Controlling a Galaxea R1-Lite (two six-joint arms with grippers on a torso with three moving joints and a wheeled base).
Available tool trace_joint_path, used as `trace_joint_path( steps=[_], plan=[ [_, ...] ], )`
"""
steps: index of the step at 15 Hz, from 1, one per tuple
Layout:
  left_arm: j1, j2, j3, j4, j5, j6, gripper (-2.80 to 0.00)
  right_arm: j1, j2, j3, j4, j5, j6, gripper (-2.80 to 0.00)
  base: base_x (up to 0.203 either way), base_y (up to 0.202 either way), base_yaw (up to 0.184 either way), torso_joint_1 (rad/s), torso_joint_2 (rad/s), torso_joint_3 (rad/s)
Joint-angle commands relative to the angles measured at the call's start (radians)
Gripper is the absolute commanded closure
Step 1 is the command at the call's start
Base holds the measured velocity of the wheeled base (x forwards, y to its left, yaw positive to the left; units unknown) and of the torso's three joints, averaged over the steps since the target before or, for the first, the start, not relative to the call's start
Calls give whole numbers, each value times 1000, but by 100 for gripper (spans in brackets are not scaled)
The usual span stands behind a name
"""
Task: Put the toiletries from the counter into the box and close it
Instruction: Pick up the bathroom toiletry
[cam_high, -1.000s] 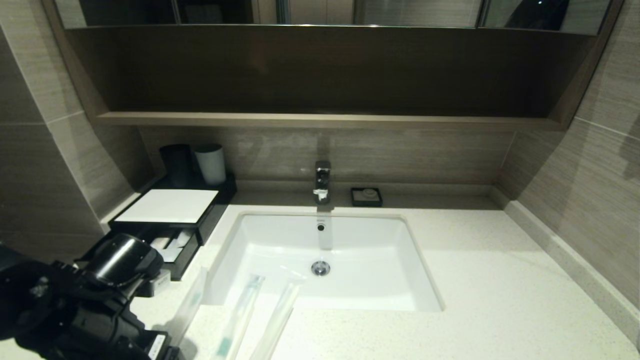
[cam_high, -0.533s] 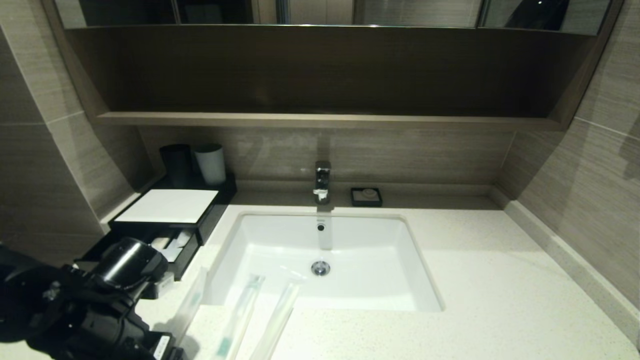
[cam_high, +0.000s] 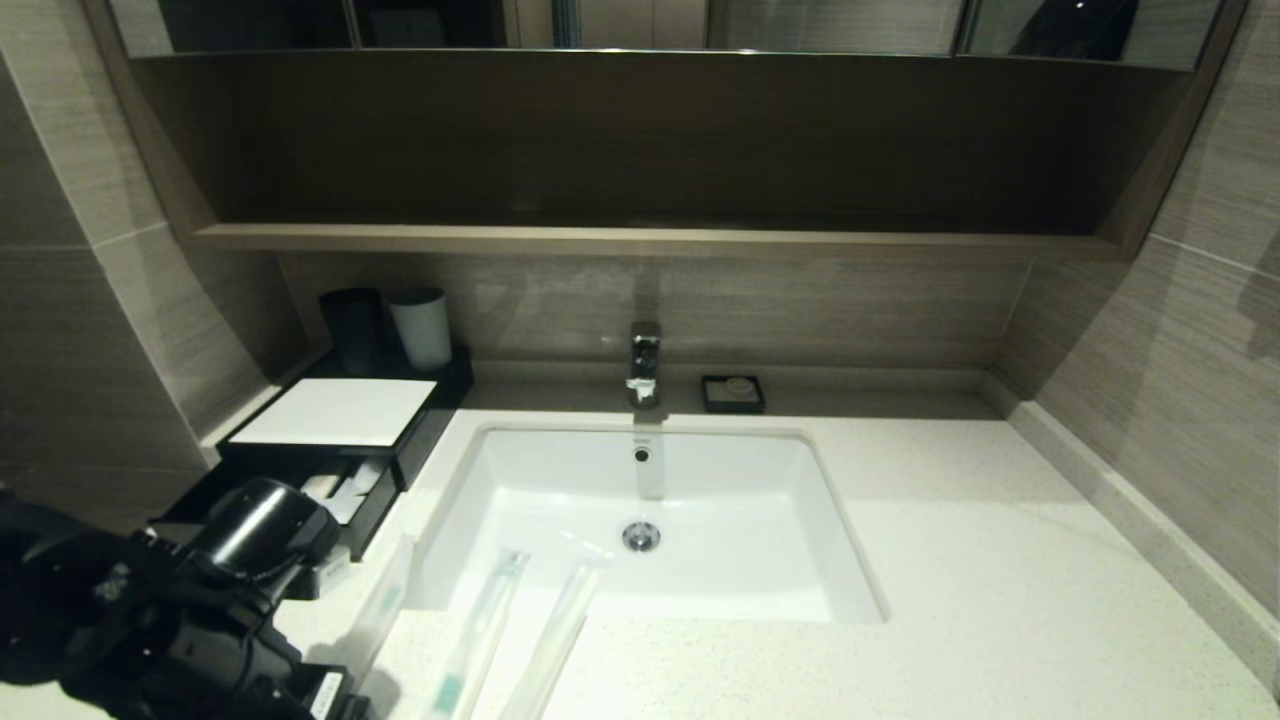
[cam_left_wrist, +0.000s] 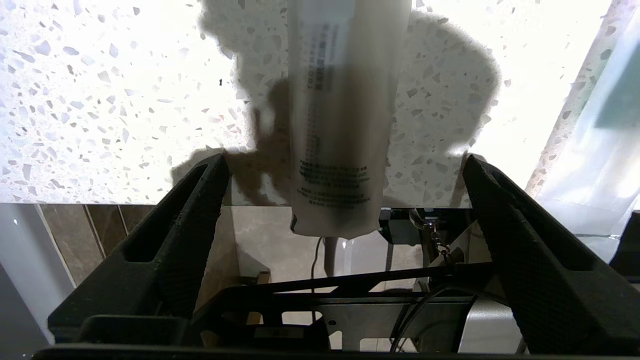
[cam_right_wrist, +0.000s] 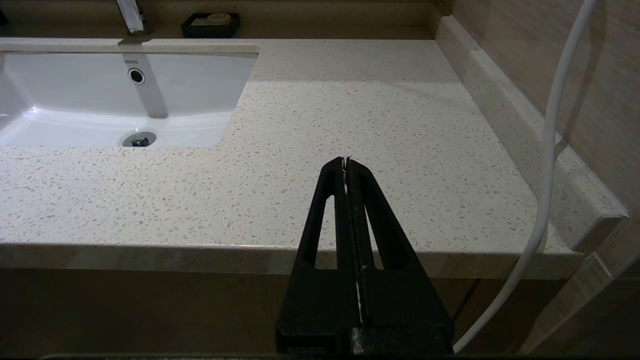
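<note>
Only the left wrist view showed the left gripper spread wide, with a whitish packet lying on the counter between its fingers, untouched, overhanging the edge. The head view alone showed the box with its drawer out. The right gripper was pressed shut, off the counter's front edge.

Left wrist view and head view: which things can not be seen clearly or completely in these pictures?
- Left gripper: in the head view the arm's own body hides its open fingers.
- Leftmost packet: wrist view's edge cuts off its far end; its print is too small to read.
- Drawer of the box: the left arm covers its front, so its contents are unclear.
- Toothbrush packet: the head view's lower edge cuts it off.
</note>
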Motion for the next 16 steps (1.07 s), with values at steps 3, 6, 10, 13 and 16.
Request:
trace_joint_path(
  steps=[3,6,10,13,16],
  plan=[
    [0,9,12,-14,-1,-1,-280,0,0,2,-1,0,0,0,0,0,0,0,0,0],
    [2,10,26,-34,-1,-1,-280,0,0,2,-1,0,0,0,0,0,0,0,0,0],
    [3,10,26,-35,-1,-1,-280,0,-1,2,-1,0,0,0,0,0,0,0,0,0],
    [3,9,27,-37,1,0,0,0,-2,2,-1,0,0,0,0,0,0,0,0,0],
    [3,7,28,-37,1,-1,0,0,0,2,-1,0,0,0,0,0,0,0,0,0]
  ],
)
